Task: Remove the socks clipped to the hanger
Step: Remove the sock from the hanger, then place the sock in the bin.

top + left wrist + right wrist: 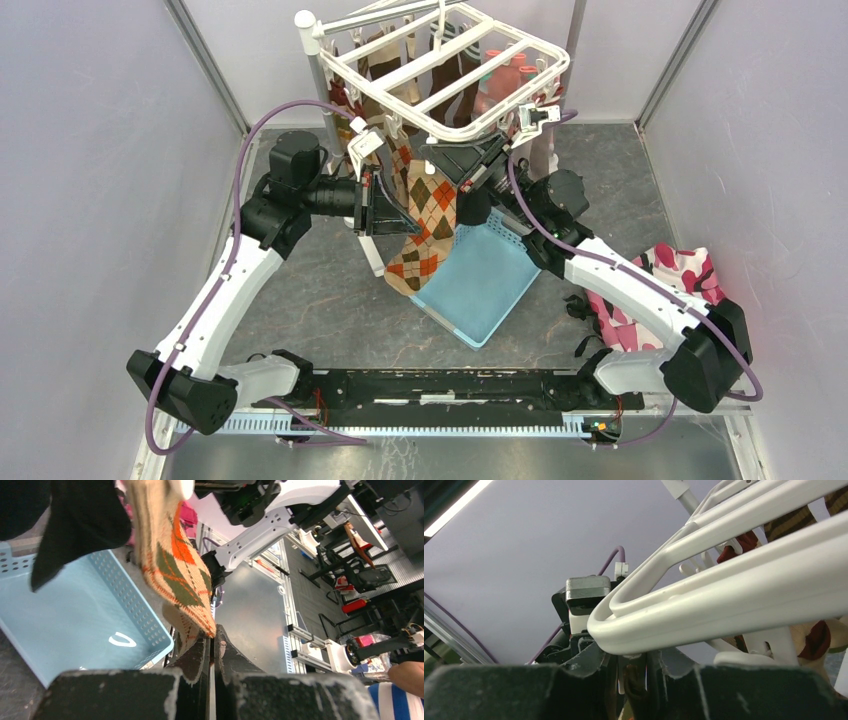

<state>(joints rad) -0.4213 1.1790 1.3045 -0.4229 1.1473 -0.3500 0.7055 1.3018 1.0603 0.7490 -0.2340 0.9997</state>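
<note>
The white hanger [497, 112] hangs tilted at the back, with several socks [440, 62] clipped under it. An orange-brown argyle sock [428, 215] dangles from its near corner over the basket. From the left, my left gripper [385, 212] is shut on that sock. In the left wrist view the argyle sock [172, 560] ends pinched at the tips of my left gripper [212, 632], beside a black sock [75, 520]. My right gripper [432, 155] sits just under the frame's near edge. In the right wrist view my right gripper [630, 652] is shut on a white clip [622, 677] below the hanger [724, 595].
A light blue slatted basket [480, 290] lies on the floor below the sock, also in the left wrist view [65, 625]. A pink-white camouflage cloth heap [685, 275] lies at the right, by the right arm. The stand's pole [322, 85] rises at the back left. Grey walls enclose three sides.
</note>
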